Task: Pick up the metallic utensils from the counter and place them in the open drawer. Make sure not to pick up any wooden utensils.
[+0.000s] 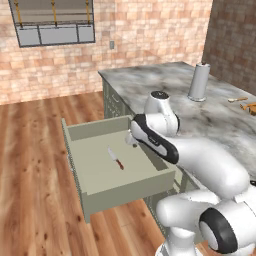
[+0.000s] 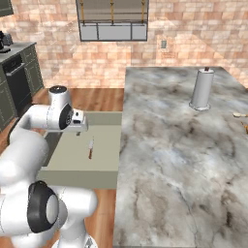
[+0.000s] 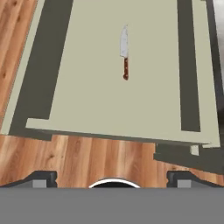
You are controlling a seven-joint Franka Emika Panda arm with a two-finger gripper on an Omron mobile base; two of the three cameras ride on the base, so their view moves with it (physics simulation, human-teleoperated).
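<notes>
A: Start at the left of the left base view. What's there?

B: Wood floor, then the open drawer [image 1: 116, 192], pulled out from the sage-green cabinets toward the lower left of the frame. The knife [image 1: 115, 158] lies flat on its pale floor, about mid-drawer, silvery blade toward the upper left, reddish-brown handle toward the lower right.

A: And moving right?

B: The arm's white links cross the centre and lower right. Behind them the counter [image 1: 165, 80] runs to the right edge. A tall grey cylinder [image 1: 198, 81] stands upright on it at upper right, and at the far right edge lie tan utensils [image 1: 245, 103], too small to tell apart.

A: The right base view?

B: The arm fills the left side, with the drawer [image 2: 82, 178] just right of it and the knife [image 2: 90, 148] lying inside, apart from the walls. The counter [image 2: 179, 164] takes up the centre and right, the cylinder [image 2: 201, 89] at upper right.

A: What about the gripper?

B: In the hand view the gripper [image 3: 112, 177] sits at the bottom centre, its two dark tips [image 3: 43, 178] spread wide to either side with nothing between them. It hangs above the floor just outside the drawer's edge [image 3: 113, 132]. The knife [image 3: 124, 51] lies well above in that frame, upper centre, blade pointing up.
</notes>
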